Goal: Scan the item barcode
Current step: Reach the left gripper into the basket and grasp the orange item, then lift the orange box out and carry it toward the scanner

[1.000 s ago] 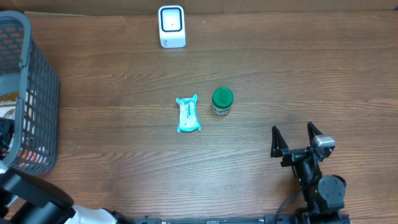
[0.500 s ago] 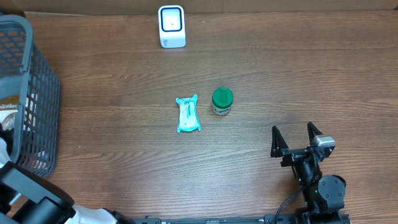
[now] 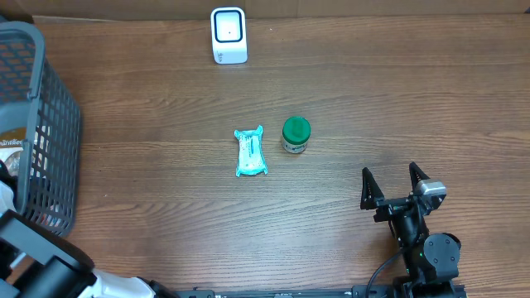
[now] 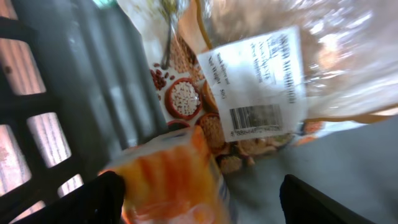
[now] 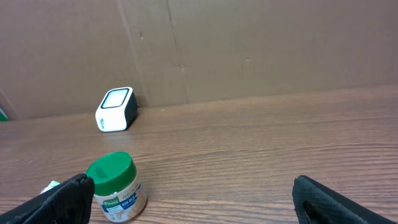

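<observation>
Left gripper (image 4: 205, 199) jaws just widened, released, over orange packet (image 4: 168, 174) in basket (image 3: 50, 124), worktop left edge; grab looks next. Right gripper (image 3: 389, 171) jaws open.

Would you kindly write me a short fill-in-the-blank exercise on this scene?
The jar beside the teal packet has a ____ lid.
The left gripper is inside the grey ____.
The right gripper has its jaws ____, holding nothing.
The white label on the bag under the left gripper carries a printed ____.
Missing words: green; basket; open; barcode.
</observation>
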Robot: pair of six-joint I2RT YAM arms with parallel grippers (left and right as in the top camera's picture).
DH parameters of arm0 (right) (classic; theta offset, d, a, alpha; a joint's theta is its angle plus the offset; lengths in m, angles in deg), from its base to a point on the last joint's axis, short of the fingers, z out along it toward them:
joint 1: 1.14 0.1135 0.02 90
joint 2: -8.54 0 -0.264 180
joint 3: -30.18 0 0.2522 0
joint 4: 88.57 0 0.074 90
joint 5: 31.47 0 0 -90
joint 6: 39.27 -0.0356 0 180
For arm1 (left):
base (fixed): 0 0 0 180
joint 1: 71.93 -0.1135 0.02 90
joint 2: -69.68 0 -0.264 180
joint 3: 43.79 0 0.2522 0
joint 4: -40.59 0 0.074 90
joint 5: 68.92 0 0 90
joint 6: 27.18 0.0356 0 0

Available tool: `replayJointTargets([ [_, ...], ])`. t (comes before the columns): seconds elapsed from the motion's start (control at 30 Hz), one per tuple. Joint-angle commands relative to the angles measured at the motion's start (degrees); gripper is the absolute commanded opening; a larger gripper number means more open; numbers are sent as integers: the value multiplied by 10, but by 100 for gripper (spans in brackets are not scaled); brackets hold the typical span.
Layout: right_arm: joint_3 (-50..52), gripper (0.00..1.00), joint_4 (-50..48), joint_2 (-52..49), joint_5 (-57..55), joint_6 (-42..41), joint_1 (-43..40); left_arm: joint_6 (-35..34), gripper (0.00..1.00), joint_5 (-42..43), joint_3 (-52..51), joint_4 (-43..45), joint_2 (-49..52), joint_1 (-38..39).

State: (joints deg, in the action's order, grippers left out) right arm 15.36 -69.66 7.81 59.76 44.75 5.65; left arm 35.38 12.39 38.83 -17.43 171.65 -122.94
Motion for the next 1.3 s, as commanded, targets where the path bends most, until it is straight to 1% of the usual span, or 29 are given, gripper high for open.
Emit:
replayJointTargets([
  [0.0, 6, 100, -4, 5, -1, 0, -1, 23, 79, -9, -6, -2, 43, -3],
  [0.1, 6, 100, -3, 5, -1, 0, -1, 26, 71, -9, -6, -2, 66, -3],
  [0.2, 6, 100, -4, 5, -1, 0, -1, 26, 58, -9, -6, 0, 69, -3],
  [0.33, 6, 100, -4, 5, -1, 0, -1, 26, 29, -7, 0, -3, 69, -3],
  [0.47, 6, 100, -4, 5, -1, 0, -1, 26, 8, 3, 19, -22, 69, -3],
  [0.5, 6, 100, -4, 5, -1, 0, -1, 26, 4, 9, 26, -28, 69, -3],
  [0.7, 6, 100, -4, 5, -1, 0, -1, 26, 4, 50, 110, -103, 69, -3],
  [0.77, 6, 100, -4, 5, -1, 0, -1, 26, 4, 63, 176, -151, 69, -3],
  [1.0, 6, 100, -4, 5, -1, 0, -1, 26, 4, 105, 384, -263, 66, 3],
  [1.03, 6, 100, -3, 5, -1, 0, -1, 26, 4, 120, 445, -285, 66, 9],
  [1.17, 6, 100, -3, 5, -1, 0, -1, 26, 4, 148, 561, -324, 66, 31],
  [1.23, 6, 100, -4, 5, -1, 0, -1, 26, 4, 163, 636, -349, 64, 60],
  [1.27, 6, 100, -4, 5, -1, 0, -1, 27, 4, 163, 655, -355, 62, 73],
])
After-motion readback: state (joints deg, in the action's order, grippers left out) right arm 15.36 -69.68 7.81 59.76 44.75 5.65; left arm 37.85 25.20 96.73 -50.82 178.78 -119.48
